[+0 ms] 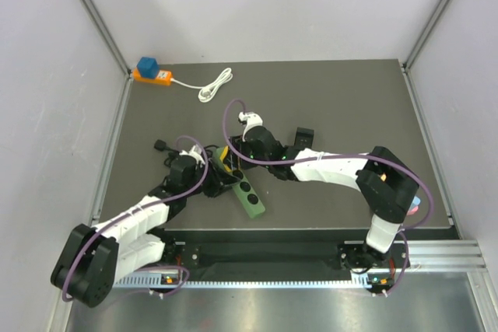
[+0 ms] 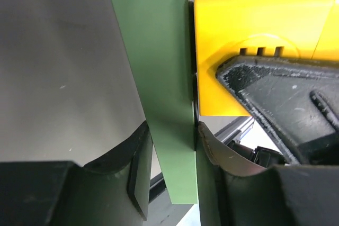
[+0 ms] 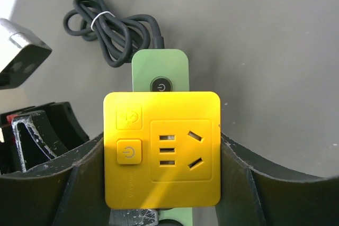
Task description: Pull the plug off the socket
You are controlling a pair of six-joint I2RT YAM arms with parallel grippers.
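A green power strip (image 1: 249, 196) lies on the dark table, with a yellow cube plug (image 1: 226, 160) seated on its far end. My left gripper (image 1: 208, 174) is shut across the strip's sides; in the left wrist view the strip (image 2: 164, 104) stands between its fingers (image 2: 135, 165), with the yellow plug (image 2: 254, 25) just beyond. My right gripper (image 1: 236, 155) is shut on the yellow plug (image 3: 161, 149), one finger on each side. The strip's end with its power button (image 3: 160, 72) shows above the plug.
The strip's black coiled cable (image 3: 114, 30) lies beyond it, left of centre (image 1: 167, 149). An orange socket with a blue plug (image 1: 151, 71) and a white cable (image 1: 215, 83) sit at the back left. The table's near edge runs just below the strip.
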